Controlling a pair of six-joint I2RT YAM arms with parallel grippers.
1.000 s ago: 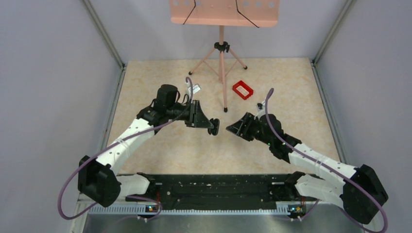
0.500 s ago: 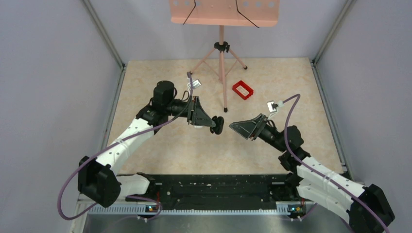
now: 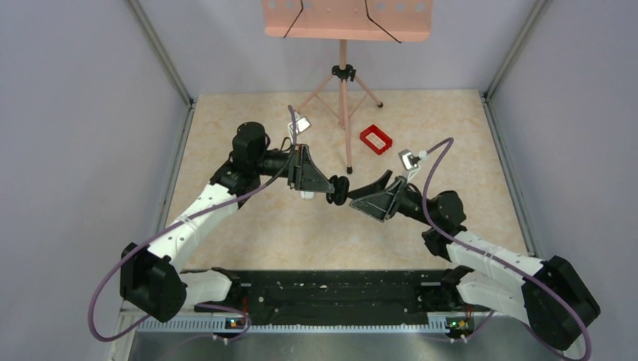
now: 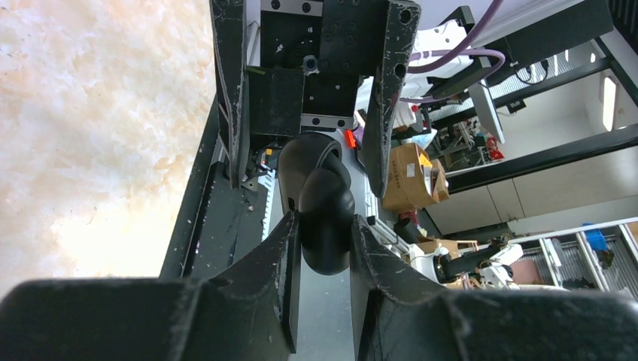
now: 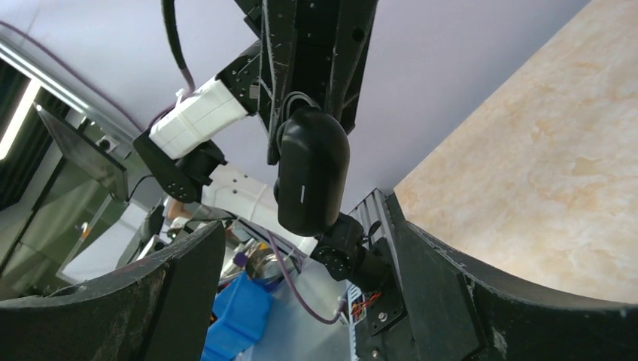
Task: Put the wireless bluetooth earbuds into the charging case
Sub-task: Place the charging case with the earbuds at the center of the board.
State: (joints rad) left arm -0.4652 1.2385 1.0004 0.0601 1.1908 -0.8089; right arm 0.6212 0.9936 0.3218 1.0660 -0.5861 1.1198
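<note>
My left gripper [image 3: 336,190] is shut on the charging case [image 3: 340,189], a glossy black oval, and holds it above the middle of the table. In the left wrist view the charging case [image 4: 323,218] sits pinched between my left gripper's [image 4: 322,248] two fingers. My right gripper [image 3: 363,192] is open, level with the case and pointing at it from the right. In the right wrist view the charging case [image 5: 311,171] hangs ahead of the wide-open right gripper [image 5: 301,248]. No earbud shows in any view.
A red rectangular frame [image 3: 375,139] lies at the back right. A pink stand [image 3: 344,90] on a tripod stands at the back centre. A small white object [image 3: 307,195] lies under the left gripper. Grey walls enclose the table.
My right arm has risen and its gripper has turned and opened wider. My left gripper has turned and shifted slightly right and back with the case in it.
</note>
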